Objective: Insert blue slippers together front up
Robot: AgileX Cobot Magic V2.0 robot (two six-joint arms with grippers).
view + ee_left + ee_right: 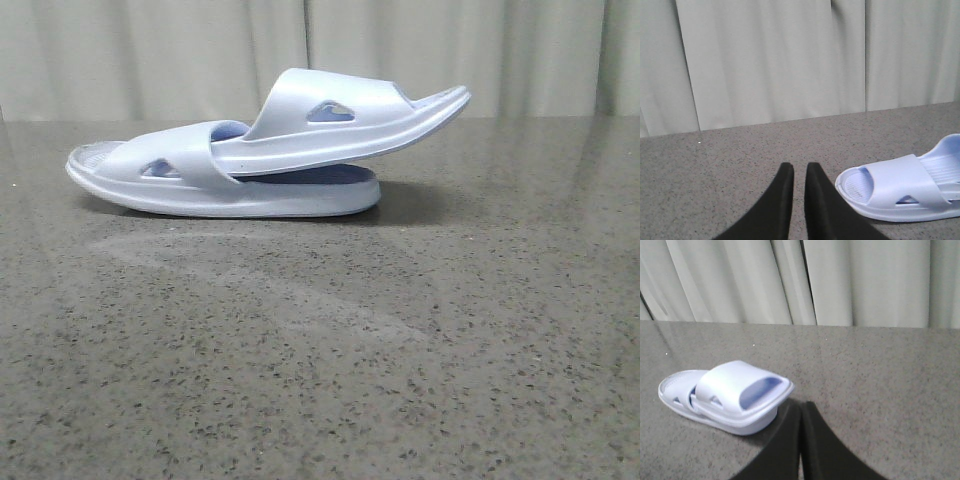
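Note:
Two pale lavender-blue slippers lie nested at the back of the table in the front view. The lower slipper (250,197) lies flat with its toe to the left. The upper slipper (340,125) has its heel pushed under the lower one's strap, and its toe points right and tilts up. Neither gripper shows in the front view. My left gripper (800,167) is slightly open and empty, well short of the lower slipper's toe (900,192) and not touching it. My right gripper (802,405) is shut and empty, well away from the upper slipper's toe end (735,382).
The slippers rest on a dark speckled stone table (400,350). A pale curtain (150,50) hangs along the table's far edge, right behind the slippers.

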